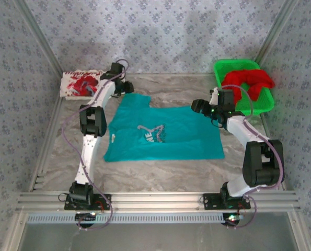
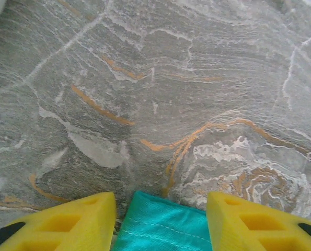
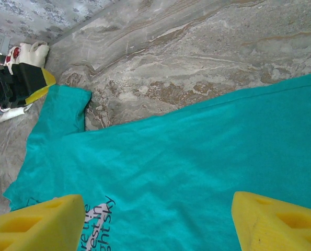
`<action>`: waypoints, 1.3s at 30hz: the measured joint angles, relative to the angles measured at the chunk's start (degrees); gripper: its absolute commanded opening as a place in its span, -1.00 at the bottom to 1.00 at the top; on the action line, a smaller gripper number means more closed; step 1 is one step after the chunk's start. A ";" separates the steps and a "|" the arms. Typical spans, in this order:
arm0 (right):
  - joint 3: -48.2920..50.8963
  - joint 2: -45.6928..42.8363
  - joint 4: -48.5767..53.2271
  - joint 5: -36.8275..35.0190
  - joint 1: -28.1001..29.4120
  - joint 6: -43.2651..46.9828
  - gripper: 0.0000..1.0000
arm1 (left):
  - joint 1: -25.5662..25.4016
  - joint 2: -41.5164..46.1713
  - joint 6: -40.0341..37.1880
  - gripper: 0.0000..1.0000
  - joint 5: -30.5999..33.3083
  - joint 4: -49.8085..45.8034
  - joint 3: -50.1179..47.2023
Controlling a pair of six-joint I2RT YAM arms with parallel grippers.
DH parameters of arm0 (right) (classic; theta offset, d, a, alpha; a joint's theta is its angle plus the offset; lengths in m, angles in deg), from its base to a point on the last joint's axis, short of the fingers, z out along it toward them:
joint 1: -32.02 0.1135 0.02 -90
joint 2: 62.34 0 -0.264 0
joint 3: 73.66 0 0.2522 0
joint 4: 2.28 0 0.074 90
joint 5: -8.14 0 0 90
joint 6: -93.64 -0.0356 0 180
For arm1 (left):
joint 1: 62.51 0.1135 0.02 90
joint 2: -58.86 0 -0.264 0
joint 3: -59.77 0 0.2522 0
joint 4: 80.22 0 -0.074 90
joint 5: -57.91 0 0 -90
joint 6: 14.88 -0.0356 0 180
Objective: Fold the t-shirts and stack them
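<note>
Yellow fingers (image 2: pixel 66 222) of the left end effector (image 2: pixel 160 230) stand apart at the bottom of the left wrist view, with the edge of a teal sleeve (image 2: pixel 163 225) lying between them, not yet pinched. That sleeve belongs to the teal t-shirt (image 1: pixel 165 136), which lies in the middle of the worktop (image 1: pixel 160 175) with its near side already folded in over the front, its long axis running across from left to right: neck and sleeves toward the left arm, hem (image 1: pixel 219 141) toward the right arm, white lettering (image 1: pixel 152 135) face up. The left end effector (image 1: pixel 125 86) sits at the far-left sleeve, and the right end effector (image 1: pixel 199 106) hovers over the far-right corner by the hem, its fingers (image 3: pixel 280 222) also wide apart above the cloth and holding nothing. So each arm is nearest its own end of the shirt's far edge, and the cloth stretches from both toward the arm bases; a fold would probably bring that far edge toward the near one. Just beyond the left end effector, in the far-left corner, lies the white t-shirt (image 1: pixel 81 84) with red print, close enough to be brushed. The red t-shirt (image 1: pixel 249 81) is heaped in the green basket (image 1: pixel 265 104), just behind the right end effector. Nothing lies on the teal cloth itself.
</note>
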 measured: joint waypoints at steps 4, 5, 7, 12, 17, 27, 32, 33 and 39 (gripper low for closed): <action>-0.09 0.00 0.11 -0.02 -0.02 0.00 0.53 | 0.00 -0.02 0.63 -0.46 -0.44 0.02 0.00; -0.09 0.00 0.13 0.00 -0.02 0.00 0.53 | 0.00 -0.02 0.61 -0.48 -0.70 0.00 0.00; -0.11 0.04 0.24 -0.02 -0.02 -0.02 0.53 | -0.17 -0.04 0.72 -0.69 -1.09 -0.11 0.00; -0.26 0.63 0.61 -0.09 -0.02 -0.02 0.53 | -0.79 -0.04 0.70 -1.00 -1.95 -0.15 0.00; -3.21 2.82 4.28 -2.27 -0.33 0.04 0.53 | -0.87 -0.02 -0.09 -1.00 -1.86 -0.39 -0.02; -22.88 16.09 17.11 -6.16 -0.72 5.55 0.23 | 2.36 5.35 -4.00 -1.00 0.76 0.15 -8.96; -28.96 23.12 21.42 -7.52 -0.72 6.86 0.21 | 4.61 8.11 -5.33 -1.00 1.79 1.51 -13.62; -29.70 24.04 22.21 -7.87 -0.72 7.02 0.21 | 4.90 8.33 -5.55 -1.00 2.01 1.73 -14.05; -38.12 31.15 28.26 -11.34 -0.83 8.55 0.21 | 5.25 8.57 -6.78 -1.00 2.21 2.43 -13.40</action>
